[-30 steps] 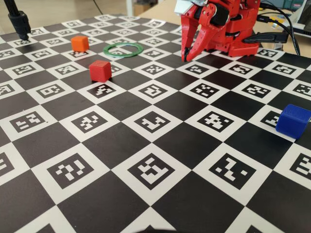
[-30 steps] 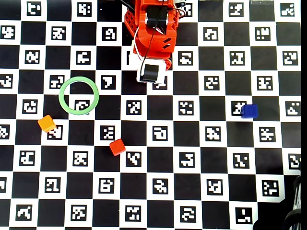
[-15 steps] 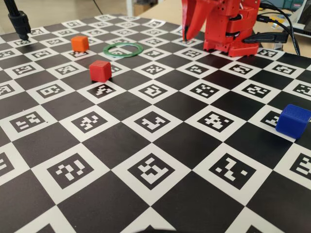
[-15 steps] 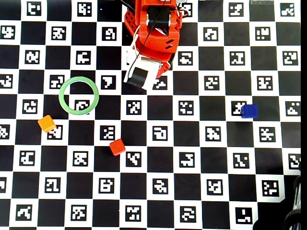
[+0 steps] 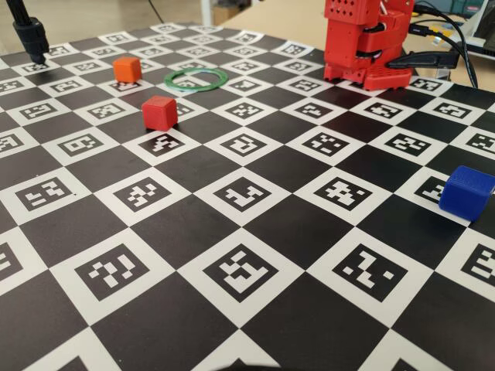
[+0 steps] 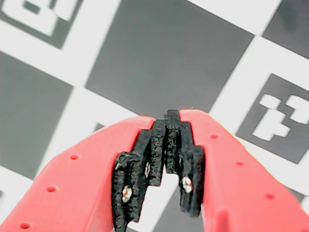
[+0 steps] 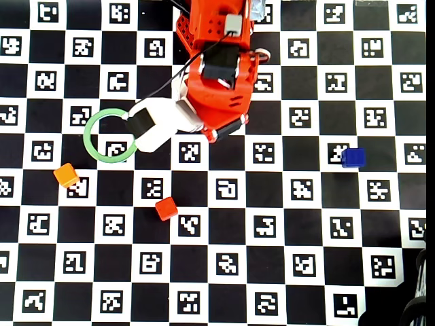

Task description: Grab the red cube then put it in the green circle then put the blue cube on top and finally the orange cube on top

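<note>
The red cube (image 5: 160, 113) sits on the checkered board, also seen from overhead (image 7: 166, 208). The orange cube (image 5: 128, 69) (image 7: 66, 175) lies to its far left in the fixed view. The green circle (image 5: 167, 78) (image 7: 86, 136) lies flat and empty between them and the arm. The blue cube (image 5: 465, 192) (image 7: 353, 157) sits alone at the right. My gripper (image 6: 171, 118) is shut and empty over bare board squares. The red arm (image 5: 363, 46) (image 7: 217, 75) is folded at its base, away from all cubes.
The white wrist camera housing (image 7: 153, 125) overlaps the ring's right edge from overhead. A black stand (image 5: 31, 35) is at the far left corner. Cables (image 5: 448, 46) trail behind the arm. The board (image 5: 247, 255) is bare in front.
</note>
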Tool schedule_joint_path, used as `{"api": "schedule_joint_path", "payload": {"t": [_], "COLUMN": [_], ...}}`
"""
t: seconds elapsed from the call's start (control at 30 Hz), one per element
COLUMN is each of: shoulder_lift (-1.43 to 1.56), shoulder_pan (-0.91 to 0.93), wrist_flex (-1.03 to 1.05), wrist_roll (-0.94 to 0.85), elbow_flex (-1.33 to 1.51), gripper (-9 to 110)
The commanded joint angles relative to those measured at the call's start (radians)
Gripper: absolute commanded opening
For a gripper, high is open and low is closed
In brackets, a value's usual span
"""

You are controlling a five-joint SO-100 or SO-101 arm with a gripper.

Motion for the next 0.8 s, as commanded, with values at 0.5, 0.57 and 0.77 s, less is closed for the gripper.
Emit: {"api": "schedule_joint_path", "payload": {"t": [0.5, 0.57, 0.77], "shoulder_lift": [-0.331, -0.356, -0.393], "shoulder_pan": [0.149, 0.155, 0.143], "wrist_flex": [0.006, -0.005, -0.055], "wrist_roll": [0.195, 0.216, 0.275], "elbow_flex": [-0.414, -0.430, -0.426], "gripper": [-1, -1, 2]}}
